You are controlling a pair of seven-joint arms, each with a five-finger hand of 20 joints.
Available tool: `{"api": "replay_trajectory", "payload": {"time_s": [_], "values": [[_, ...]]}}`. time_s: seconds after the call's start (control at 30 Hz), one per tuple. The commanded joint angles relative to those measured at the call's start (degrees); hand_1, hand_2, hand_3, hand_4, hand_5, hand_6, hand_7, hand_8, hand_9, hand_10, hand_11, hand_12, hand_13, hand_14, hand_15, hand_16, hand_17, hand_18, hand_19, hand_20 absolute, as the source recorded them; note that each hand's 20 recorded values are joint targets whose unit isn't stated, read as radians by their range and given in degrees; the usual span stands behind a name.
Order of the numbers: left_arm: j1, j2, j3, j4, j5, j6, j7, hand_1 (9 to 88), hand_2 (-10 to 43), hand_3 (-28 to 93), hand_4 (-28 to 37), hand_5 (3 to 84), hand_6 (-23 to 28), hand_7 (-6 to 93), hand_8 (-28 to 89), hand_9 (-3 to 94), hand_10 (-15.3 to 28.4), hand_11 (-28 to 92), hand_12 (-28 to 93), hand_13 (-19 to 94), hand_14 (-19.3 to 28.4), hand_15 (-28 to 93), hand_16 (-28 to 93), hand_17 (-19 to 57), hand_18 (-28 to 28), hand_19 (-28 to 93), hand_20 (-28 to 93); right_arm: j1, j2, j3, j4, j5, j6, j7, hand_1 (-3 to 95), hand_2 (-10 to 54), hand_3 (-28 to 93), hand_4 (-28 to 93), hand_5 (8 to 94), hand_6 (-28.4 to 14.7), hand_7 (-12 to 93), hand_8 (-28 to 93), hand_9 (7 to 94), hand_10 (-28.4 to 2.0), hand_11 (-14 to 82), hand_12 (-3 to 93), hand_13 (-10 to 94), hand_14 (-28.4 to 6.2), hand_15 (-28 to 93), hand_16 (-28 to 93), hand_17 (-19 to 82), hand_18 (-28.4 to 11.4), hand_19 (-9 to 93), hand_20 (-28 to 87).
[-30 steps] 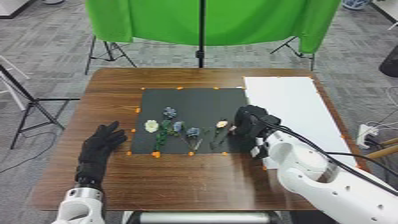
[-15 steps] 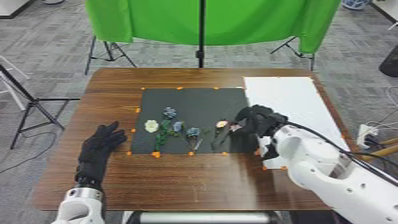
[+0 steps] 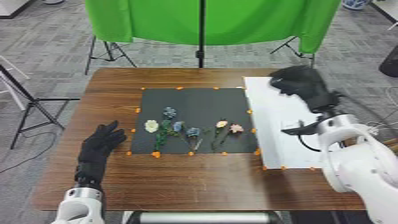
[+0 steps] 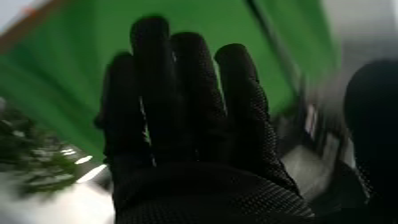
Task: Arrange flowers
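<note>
In the head view my right hand [image 3: 300, 82] is above the far part of the white sheet, holding nothing. The right wrist view shows that hand [image 4: 178, 115] with its fingers straight. My left hand [image 3: 102, 142] is held open above the table, left of the black mat [image 3: 209, 100]. On the mat are a white flower [image 3: 151, 126], a dark blue one [image 3: 170, 112], paler blue ones [image 3: 193, 132], a cream flower [image 3: 221, 123] and a pink flower [image 3: 235, 128], their stems pointing mostly toward the near edge.
A white sheet [image 3: 282, 115] lies to the right of the mat on the brown table [image 3: 195, 180]. Orange pieces [image 3: 155, 154] dot the borders of mat and sheet. A green cloth [image 3: 249, 25] hangs beyond the far edge.
My right hand has left the mat's right edge and moved far and to the right, over the white sheet. The pink flower, partly covered before, is uncovered on the mat. My left hand has stayed still.
</note>
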Motion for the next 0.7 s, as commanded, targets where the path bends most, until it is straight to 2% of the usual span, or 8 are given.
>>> {"api": "replay_trajectory", "payload": {"time_s": [0.03,0.13,0.17,0.2,0.3,0.33,0.43,0.7], "values": [[0.4,-0.69,-0.56,0.83,1.01,-3.25,3.3,23.4,10.8,63,-28.3,44.2,7.4,7.3,-4,43.3,15.5,23,13,30,19.2,38,1,-2.2,14.8,20,20,-18.3,-17.6,9.8,2.7,35.7,-8.2,-27.0,12.9,-2.2,75,-16,47.4,-0.5,11,-8,49.9,-15.7,6.4,17.4,41,-14.9,11,25,20,-15.6,19,31],[0.0,-0.59,-0.33,1.52,1.16,-4.44,5.07,23.6,9.7,63,-28.2,44.2,7.3,7.4,-4,43.3,15.4,23,13,30,19.2,38,1,-2.0,14.7,20,20,-19.5,-23.0,9.1,2.9,39.0,-7.5,-31.2,8.2,-2.9,78,-16,39.1,0.9,9,-7,42.3,-14.7,4.4,15.1,32,-13.1,7,19,17,-14.9,8,28],[-0.3,-0.45,0.48,2.05,0.92,-3.43,7.37,23.7,9.5,63,-28.2,44.3,7.2,7.4,-4,43.3,15.3,22,13,30,19.1,38,1,-2.0,14.7,20,20,-19.5,-23.5,8.2,2.9,41.2,-7.0,-32.6,7.9,-4.7,79,-16,37.6,1.2,8,-7,40.7,-14.6,4.1,14.6,30,-12.5,7,18,16,-14.6,7,27],[-0.7,-0.36,1.47,2.4,0.26,-1.51,9.6,23.8,9.2,64,-28.1,44.4,7.2,7.5,-4,43.5,15.3,22,13,30,19.0,38,1,-1.9,14.7,20,20,-19.2,-23.5,7.4,3.0,43.2,-7.0,-33.7,7.7,-6.1,79,-17,36.7,1.2,8,-7,39.6,-14.3,3.9,14.3,28,-12.0,6,17,16,-14.2,5,26],[-1.3,-0.2,2.18,2.94,-0.59,-0.11,13.17,23.9,8.2,65,-28.1,45.4,6.9,8.2,-4,45.2,15.1,23,14,31,18.6,37,1,-1.3,14.6,19,20,-18.6,-22.5,6.5,3.4,44.2,-8.0,-34.2,6.7,-8.5,81,-17,35.4,1.2,8,-7,38.1,-13.8,3.7,13.8,27,-11.2,6,15,15,-13.5,4,26],[-1.3,-0.12,2.07,2.86,-0.43,-0.16,13.3,23.9,8.0,65,-28.1,45.7,6.8,8.5,-4,45.5,15.1,24,14,32,18.6,37,1,-1.1,14.5,18,20,-18.5,-22.3,6.6,3.5,43.4,-8.0,-34.1,6.6,-8.7,81,-17,35.2,1.3,9,-8,37.9,-13.8,3.6,13.7,26,-11.1,6,15,15,-13.3,4,26],[-1.1,-0.22,1.16,2.65,0.3,-2.3,12.02,23.8,7.2,66,-28.0,46.2,6.5,9.2,-5,46.0,15.0,24,14,32,18.4,37,1,-0.5,14.4,18,20,-18.6,-21.7,7.0,3.0,43.2,-7.0,-34.1,6.4,-8.6,81,-18,34.8,1.3,9,-8,37.8,-13.7,3.7,13.6,26,-11.0,6,14,14,-13.1,4,26],[-0.2,-0.82,0.96,2.47,0.48,-2.53,11.65,24.0,6.9,66,-27.9,45.9,6.4,9.1,-5,45.7,14.9,23,13,33,18.3,35,1,0.0,14.2,16,20,-19.5,-21.6,7.4,2.4,43.5,-9.0,-33.5,6.9,-7.5,81,-18,36.4,1.1,10,-8,39.4,-13.7,4.2,13.9,28,-11.9,7,14,15,-13.8,6,26]]}}
